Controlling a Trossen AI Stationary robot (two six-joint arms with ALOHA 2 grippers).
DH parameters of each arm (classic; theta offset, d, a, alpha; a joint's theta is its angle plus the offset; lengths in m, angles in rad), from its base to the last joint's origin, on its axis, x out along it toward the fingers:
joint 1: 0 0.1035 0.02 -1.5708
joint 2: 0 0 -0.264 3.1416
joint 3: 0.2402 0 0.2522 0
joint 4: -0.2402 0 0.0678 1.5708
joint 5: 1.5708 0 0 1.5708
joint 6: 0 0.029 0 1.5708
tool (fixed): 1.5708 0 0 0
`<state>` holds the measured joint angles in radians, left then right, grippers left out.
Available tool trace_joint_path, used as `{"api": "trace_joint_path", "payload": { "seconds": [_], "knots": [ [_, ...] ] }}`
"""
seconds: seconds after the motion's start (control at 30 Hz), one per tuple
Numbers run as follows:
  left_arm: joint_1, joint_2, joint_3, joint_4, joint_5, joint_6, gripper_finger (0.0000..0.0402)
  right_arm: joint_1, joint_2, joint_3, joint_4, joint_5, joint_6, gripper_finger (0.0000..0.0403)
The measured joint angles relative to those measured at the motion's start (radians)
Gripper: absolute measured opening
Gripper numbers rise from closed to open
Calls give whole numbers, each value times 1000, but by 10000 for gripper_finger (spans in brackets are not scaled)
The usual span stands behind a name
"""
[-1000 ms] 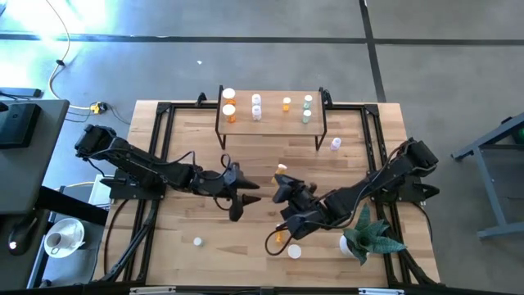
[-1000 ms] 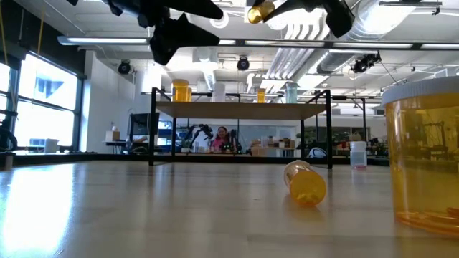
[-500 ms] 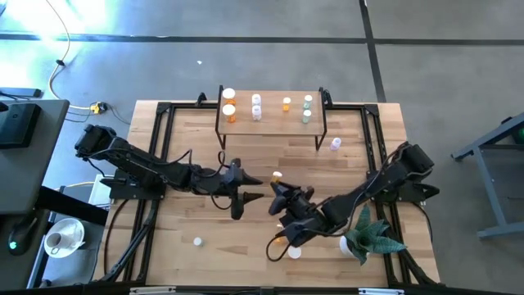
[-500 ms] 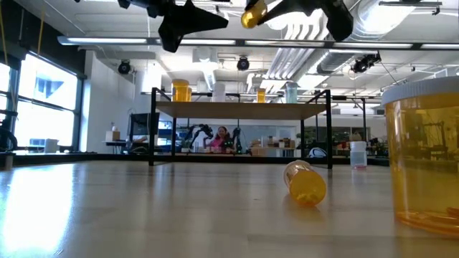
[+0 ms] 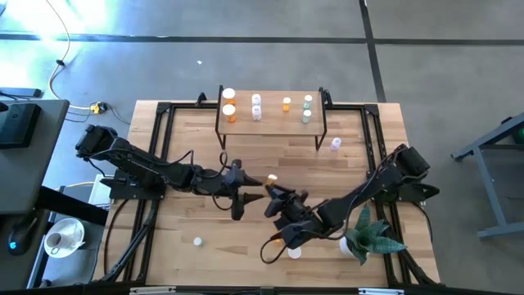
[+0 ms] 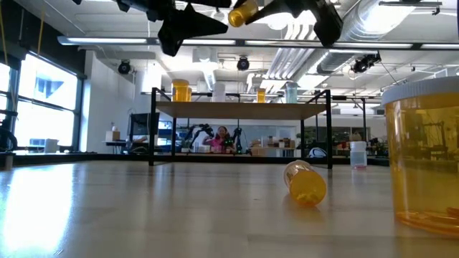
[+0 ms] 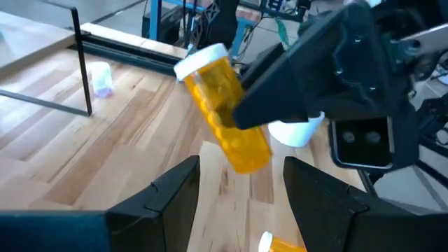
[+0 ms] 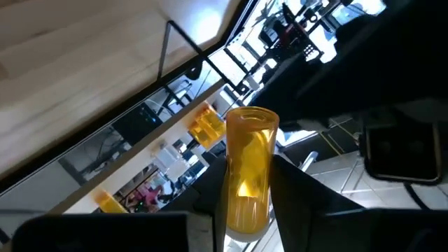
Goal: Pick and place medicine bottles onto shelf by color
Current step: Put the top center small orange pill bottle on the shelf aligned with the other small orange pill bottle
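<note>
My right gripper (image 5: 277,193) is shut on an orange medicine bottle with a white cap (image 5: 271,177), high above the middle of the table; the bottle also shows in the low view (image 6: 242,13). My left gripper (image 5: 248,182) is open just to the bottle's left, and its fingers (image 7: 175,196) point toward the bottle without touching it. The shelf (image 5: 270,124) stands at the far edge on black legs and carries orange (image 5: 229,105), white (image 5: 256,106) and pale green (image 5: 307,108) bottles, upright on their bases. My right gripper pinches the orange bottle's body (image 7: 225,115) at about mid-length between its two fingers, coming level from the table's right. The bottle is lifted clear of the table and tilted. Its white cap end (image 7: 200,60) and its base (image 7: 248,155) both stick out free of the fingers.
A lilac bottle (image 5: 335,145) stands on the table right of the shelf. An orange bottle (image 5: 281,239) lies on its side near the front, beside a white-capped bottle (image 5: 294,252). Another white cap (image 5: 197,241) shows at front left. A green spiky plant (image 5: 370,238) stands at front right.
My right gripper has carried the orange bottle toward the table's left, up to my left gripper, keeping it high and tilted. My left gripper has barely moved.
</note>
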<state>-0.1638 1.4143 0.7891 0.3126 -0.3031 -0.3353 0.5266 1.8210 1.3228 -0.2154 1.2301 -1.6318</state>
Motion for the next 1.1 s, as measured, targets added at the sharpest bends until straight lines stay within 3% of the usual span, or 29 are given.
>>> {"api": "trace_joint_path", "payload": {
  "seconds": [0.63,1.1],
  "knots": [
    [2,0,0,53,25,-22,193,-4,0,0,198,-59,-162,76],
    [1,0,0,48,44,-27,114,-5,-1,0,198,-94,-270,76]
  ]
}}
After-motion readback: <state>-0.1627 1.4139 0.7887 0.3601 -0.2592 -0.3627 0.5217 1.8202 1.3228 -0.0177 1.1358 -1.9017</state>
